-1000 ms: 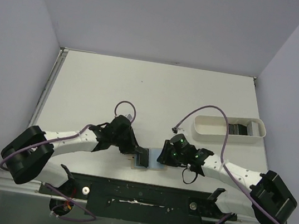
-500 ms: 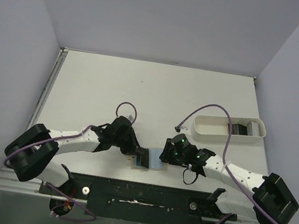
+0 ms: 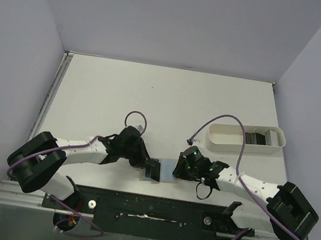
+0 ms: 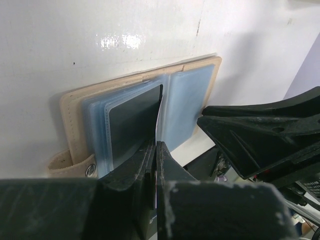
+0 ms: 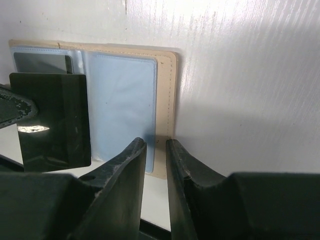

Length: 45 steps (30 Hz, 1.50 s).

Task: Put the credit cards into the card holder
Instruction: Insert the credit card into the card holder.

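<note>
The card holder [image 3: 166,171] lies open near the table's front edge, tan outside with light blue sleeves [image 5: 122,107]. One dark card sits in a left-hand sleeve [image 4: 132,122]. My left gripper [image 3: 149,166] is shut on another credit card, seen edge-on over the holder's middle fold in the left wrist view [image 4: 158,120] and flat in the right wrist view [image 5: 52,120]. My right gripper [image 3: 179,169] hovers at the holder's tan right edge [image 5: 167,95]. Its jaws stand a narrow gap apart with nothing between them [image 5: 156,142]. More cards [image 3: 259,138] lie in the tray.
A white oblong tray [image 3: 229,143] stands at the right behind the right arm. A purple cable [image 3: 227,119] loops above it. The table's front edge and the arm bases are just in front of the holder.
Both grippers have shifted slightly at the holder. The left one still holds its card at the middle fold. The holder has stayed in place.
</note>
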Tool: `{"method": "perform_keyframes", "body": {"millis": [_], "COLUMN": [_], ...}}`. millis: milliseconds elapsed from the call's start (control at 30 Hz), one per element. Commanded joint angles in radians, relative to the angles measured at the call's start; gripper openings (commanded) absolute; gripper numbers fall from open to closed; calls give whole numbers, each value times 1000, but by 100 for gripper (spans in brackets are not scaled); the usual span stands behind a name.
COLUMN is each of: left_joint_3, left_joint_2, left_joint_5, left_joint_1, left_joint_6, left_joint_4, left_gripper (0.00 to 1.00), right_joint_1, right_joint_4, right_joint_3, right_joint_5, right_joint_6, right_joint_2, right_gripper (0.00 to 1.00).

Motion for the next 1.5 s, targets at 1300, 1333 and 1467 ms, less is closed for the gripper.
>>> {"method": "perform_keyframes", "body": {"millis": [1300, 1333, 1467], "left_joint_3": [55, 51, 52], "left_joint_2": [38, 36, 54], "left_joint_5": [38, 33, 29], "left_joint_1": [-3, -3, -2], "left_joint_6": [134, 134, 141], "left_joint_4": [64, 65, 69], "left_gripper": [0, 0, 0], "right_joint_1": [24, 24, 24], "right_joint_4": [12, 12, 10], "right_joint_3": [-7, -8, -6], "right_joint_5": [22, 20, 21], "right_joint_6": [20, 21, 21], "right_joint_2": [-41, -39, -40], "right_gripper": [25, 25, 25]}}
